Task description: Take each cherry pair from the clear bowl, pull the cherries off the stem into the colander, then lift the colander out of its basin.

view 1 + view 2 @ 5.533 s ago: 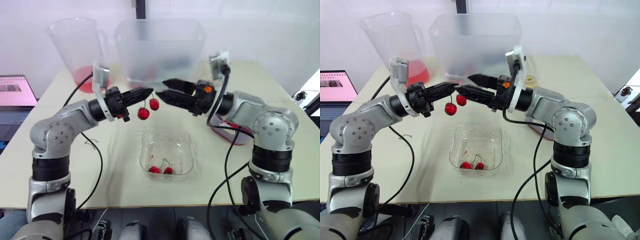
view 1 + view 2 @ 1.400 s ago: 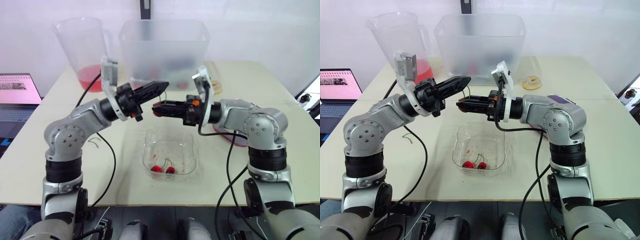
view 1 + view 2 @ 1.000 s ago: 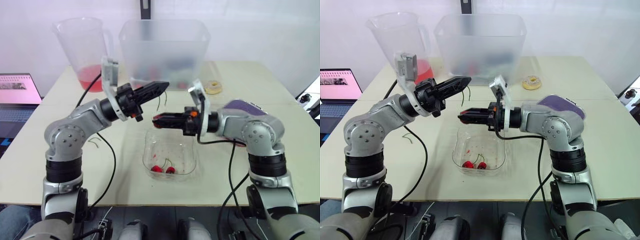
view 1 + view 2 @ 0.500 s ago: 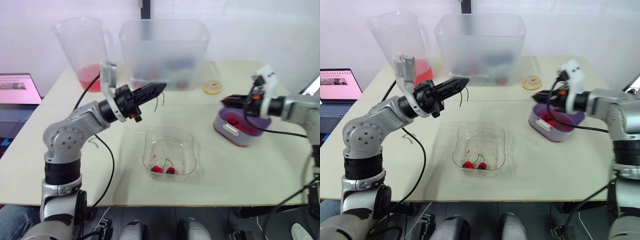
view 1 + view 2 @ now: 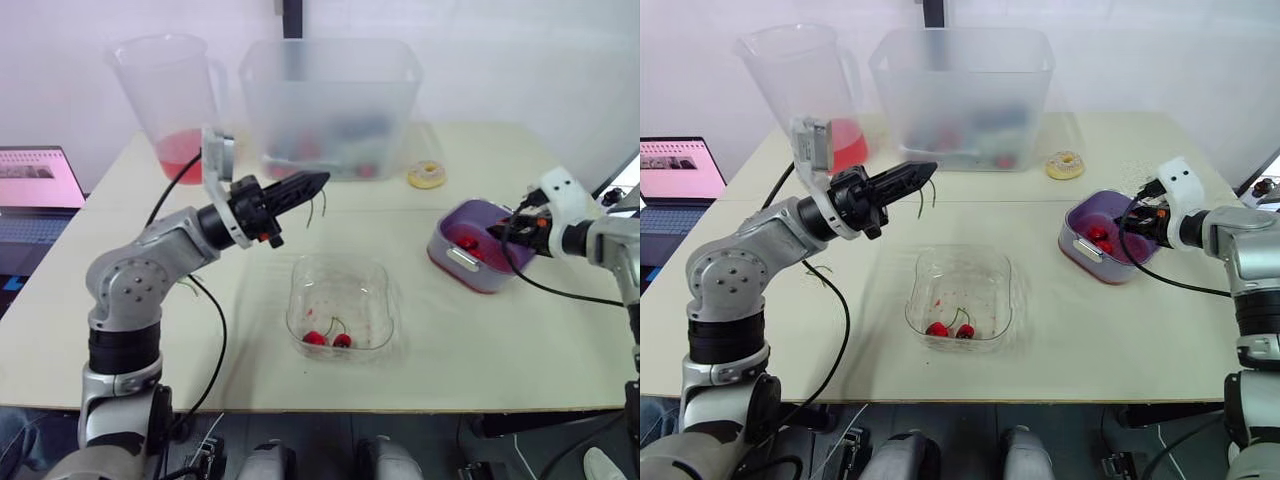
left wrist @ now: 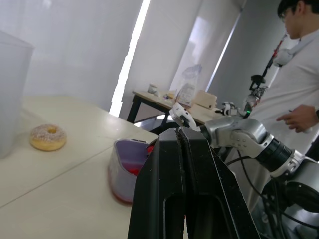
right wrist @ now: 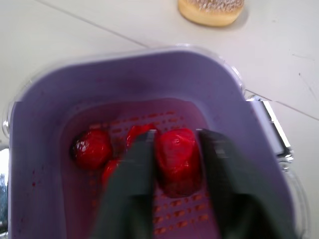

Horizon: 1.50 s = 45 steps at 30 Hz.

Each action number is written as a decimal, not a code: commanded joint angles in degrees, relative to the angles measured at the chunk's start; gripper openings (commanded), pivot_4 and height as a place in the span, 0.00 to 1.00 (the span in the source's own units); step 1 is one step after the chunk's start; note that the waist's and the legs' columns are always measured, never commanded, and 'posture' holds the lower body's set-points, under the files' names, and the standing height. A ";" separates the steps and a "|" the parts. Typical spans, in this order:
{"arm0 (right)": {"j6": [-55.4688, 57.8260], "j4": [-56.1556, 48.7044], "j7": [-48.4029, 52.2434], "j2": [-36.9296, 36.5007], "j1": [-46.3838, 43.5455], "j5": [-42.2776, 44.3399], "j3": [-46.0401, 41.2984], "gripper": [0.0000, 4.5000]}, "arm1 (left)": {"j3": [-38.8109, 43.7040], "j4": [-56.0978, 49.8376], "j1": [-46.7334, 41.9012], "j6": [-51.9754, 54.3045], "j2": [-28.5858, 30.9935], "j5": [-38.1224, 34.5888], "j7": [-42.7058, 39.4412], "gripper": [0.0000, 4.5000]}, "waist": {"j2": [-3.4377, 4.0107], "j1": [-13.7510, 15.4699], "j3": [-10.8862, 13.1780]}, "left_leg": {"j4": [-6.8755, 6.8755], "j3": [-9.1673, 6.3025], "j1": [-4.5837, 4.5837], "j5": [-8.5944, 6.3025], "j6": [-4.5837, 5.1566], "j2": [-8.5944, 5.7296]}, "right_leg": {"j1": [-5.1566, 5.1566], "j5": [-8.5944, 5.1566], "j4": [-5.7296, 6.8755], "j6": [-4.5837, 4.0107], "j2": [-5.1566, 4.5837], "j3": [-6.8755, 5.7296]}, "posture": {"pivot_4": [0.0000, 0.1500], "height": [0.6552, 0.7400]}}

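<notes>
One red cherry (image 7: pixel 178 168) pinched in right tool (image 7: pixel 177 147): spread it low inside purple perforated colander (image 7: pixel 65 119), with left tool (image 5: pixel 318 181) pressed together on thin green stem (image 5: pixel 311 208).

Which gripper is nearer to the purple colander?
Right. The right gripper is over the colander, shut on a cherry; the left gripper hangs well away, across the clear bowl from it, shut on a bare stem.

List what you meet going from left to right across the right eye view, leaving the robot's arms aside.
laptop → pitcher → frosted tub → doughnut → purple colander. The clear bowl sits under the tub's span, so it is left out of the order.
</notes>
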 commanded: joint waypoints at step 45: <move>23.39 -37.14 17.56 8.70 -12.92 37.87 -2.96 1.00 | 26.95 22.89 18.01 -4.03 7.60 6.86 20.13 0.98 | -0.09 -0.30 -0.03 | 0.00 -0.24 -0.04 -0.01 -0.02 0.01 | -0.02 0.01 0.02 -0.01 -0.12 -0.13 | 1.00 0.37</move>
